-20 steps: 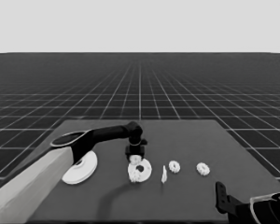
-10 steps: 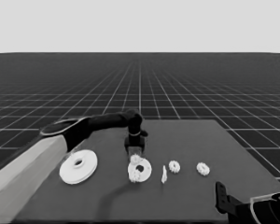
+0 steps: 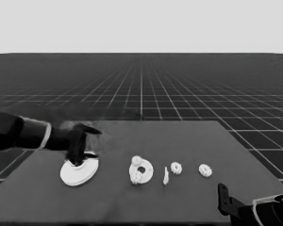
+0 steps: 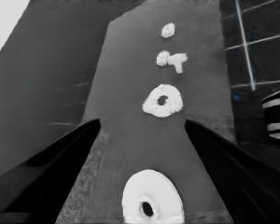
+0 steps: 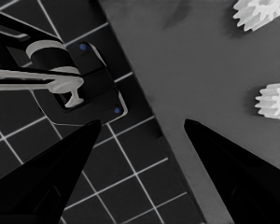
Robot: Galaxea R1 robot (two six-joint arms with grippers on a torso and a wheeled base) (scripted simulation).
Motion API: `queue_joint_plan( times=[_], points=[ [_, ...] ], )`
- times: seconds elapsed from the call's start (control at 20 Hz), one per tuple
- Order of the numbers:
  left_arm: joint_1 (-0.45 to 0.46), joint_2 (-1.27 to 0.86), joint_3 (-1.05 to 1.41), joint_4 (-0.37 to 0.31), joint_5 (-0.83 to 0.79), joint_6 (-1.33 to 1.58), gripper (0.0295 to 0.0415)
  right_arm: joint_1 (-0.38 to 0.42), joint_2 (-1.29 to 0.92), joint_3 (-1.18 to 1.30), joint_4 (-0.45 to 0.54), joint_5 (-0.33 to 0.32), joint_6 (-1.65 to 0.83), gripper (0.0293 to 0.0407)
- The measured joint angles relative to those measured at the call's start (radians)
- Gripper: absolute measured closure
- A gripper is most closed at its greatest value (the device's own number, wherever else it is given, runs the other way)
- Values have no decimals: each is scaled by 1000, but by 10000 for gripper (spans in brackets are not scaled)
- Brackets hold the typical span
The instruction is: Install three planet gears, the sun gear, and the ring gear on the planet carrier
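Nearest us, our right gripper (image 3: 222,195) waits open at the table's near right corner. Farther along lie the large flat white round part (image 3: 79,170) under our open, empty left gripper (image 3: 78,157), the smaller white round part (image 3: 141,170) bearing gears, a thin white piece (image 3: 166,175) and two loose small white toothed gears (image 3: 176,168).
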Motion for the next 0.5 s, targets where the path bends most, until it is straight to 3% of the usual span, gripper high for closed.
queue_joint_plan(
  times=[0.1,0.3,0.35,0.4,0.5],
  points=[
    [-31,-143,134,13,-66,142,325,0,0,0,0,0,0,315],
    [-46,-206,196,19,-97,209,326,0,0,0,0,0,0,315],
    [-47,-209,199,20,-99,212,326,269,104,-258,364,-68,263,304],
    [-47,-211,201,20,-100,214,326,345,214,-514,471,-140,386,307],
    [-48,-213,203,20,-101,216,326,362,355,-815,533,-222,474,313]
  ],
)
